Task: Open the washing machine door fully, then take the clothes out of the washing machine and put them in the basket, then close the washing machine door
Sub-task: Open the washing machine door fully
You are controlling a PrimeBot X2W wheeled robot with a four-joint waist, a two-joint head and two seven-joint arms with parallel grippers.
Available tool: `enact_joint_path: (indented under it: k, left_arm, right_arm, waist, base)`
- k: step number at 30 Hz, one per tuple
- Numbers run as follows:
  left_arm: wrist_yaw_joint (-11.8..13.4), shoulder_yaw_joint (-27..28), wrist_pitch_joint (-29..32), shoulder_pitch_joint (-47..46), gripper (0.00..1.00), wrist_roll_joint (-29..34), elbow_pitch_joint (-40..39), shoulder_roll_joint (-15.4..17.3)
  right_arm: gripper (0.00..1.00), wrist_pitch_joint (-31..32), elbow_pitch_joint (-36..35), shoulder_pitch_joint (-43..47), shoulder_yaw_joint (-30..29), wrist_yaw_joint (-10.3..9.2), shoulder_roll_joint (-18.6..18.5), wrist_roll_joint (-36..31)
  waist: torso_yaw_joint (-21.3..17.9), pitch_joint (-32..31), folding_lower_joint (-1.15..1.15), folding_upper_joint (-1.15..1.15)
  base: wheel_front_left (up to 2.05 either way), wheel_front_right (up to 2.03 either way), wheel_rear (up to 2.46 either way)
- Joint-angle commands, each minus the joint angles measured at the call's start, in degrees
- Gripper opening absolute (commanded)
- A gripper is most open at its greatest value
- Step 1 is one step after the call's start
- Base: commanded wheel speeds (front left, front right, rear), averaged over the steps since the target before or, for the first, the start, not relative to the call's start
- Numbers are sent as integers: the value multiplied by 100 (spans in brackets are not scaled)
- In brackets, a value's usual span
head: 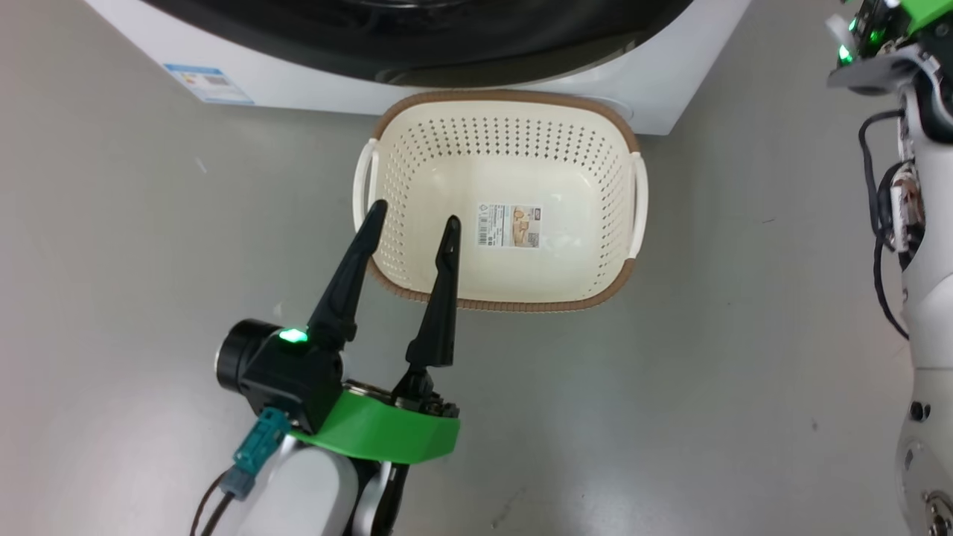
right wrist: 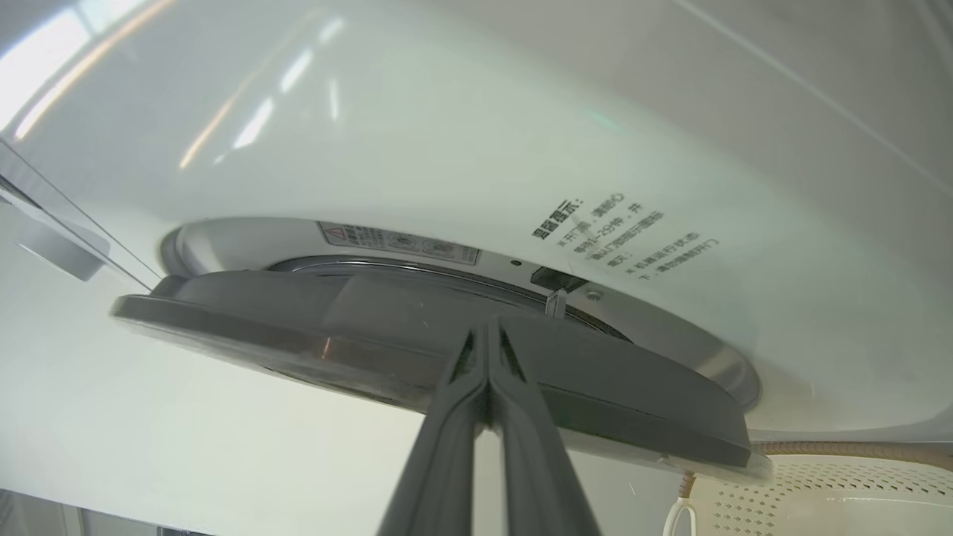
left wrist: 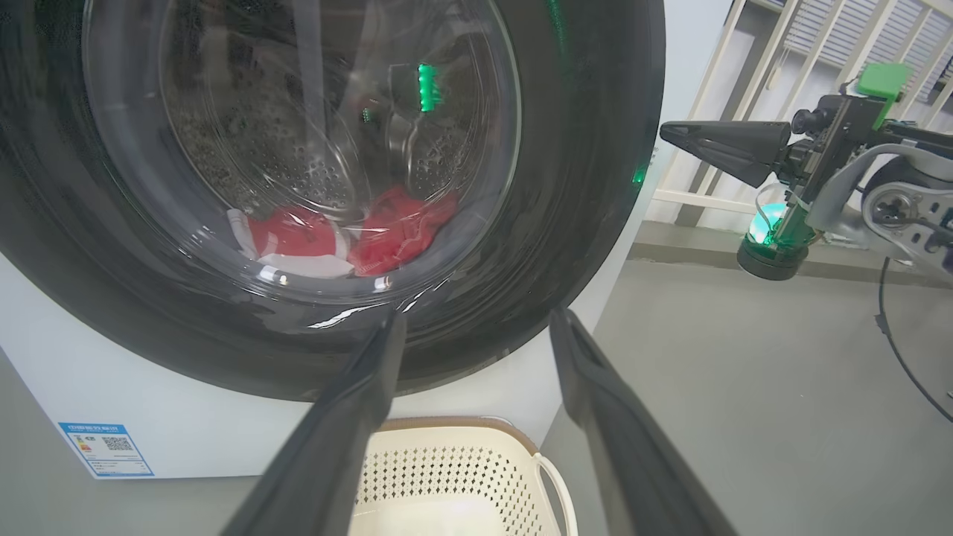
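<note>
The washing machine (head: 298, 74) is white, with its black washing machine door (left wrist: 581, 186) facing me. Red and white clothes (left wrist: 387, 231) lie in the drum behind the glass. The cream basket (head: 506, 304) stands on the floor below the door, with nothing in it but its label. My left gripper (head: 413, 217) hangs open over the basket's near left rim, and its wrist view looks at the door past the left gripper (left wrist: 476, 324). My right gripper (right wrist: 488, 331) is shut, its tips against the door's (right wrist: 298, 313) grey rim, where a narrow gap shows the latch. The right gripper (left wrist: 665, 132) points at the door's right edge.
Grey floor surrounds the washing machine (right wrist: 447, 149) and the basket (left wrist: 447, 461). My right arm (head: 923, 298) rises along the head view's right side. A pale slatted railing (left wrist: 744, 112) stands behind it. A blue label (head: 208, 83) marks the machine's lower front.
</note>
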Motion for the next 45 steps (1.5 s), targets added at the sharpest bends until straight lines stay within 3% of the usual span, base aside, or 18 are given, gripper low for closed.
enact_joint_path:
  k: [1, 19, 27, 45]
  left_arm:
    - [53, 125, -52, -97, 100, -26, -170, 84]
    - [67, 161, -52, -72, 100, 22, -269, 84]
    - [49, 189, -52, -96, 100, 38, -256, 84]
    - [7, 343, -52, -134, 100, -114, -166, 84]
  right_arm:
    - [0, 60, -130, -172, 39, 3, 53, 77]
    - [0, 427, 723, -1002, -27, 3, -113, -30]
    - [0, 884, 1061, -1278, -6, 3, -62, 140]
    - [0, 1505, 644, -976, 187, 3, 24, 390]
  waist:
    - [62, 53, 0, 0]
    - [349, 272, 0, 0]
    - [350, 359, 0, 0]
    - [208, 346, 0, 0]
  base:
    - [0, 0, 0]
    - [0, 0, 0]
    - [0, 0, 0]
    - [0, 0, 0]
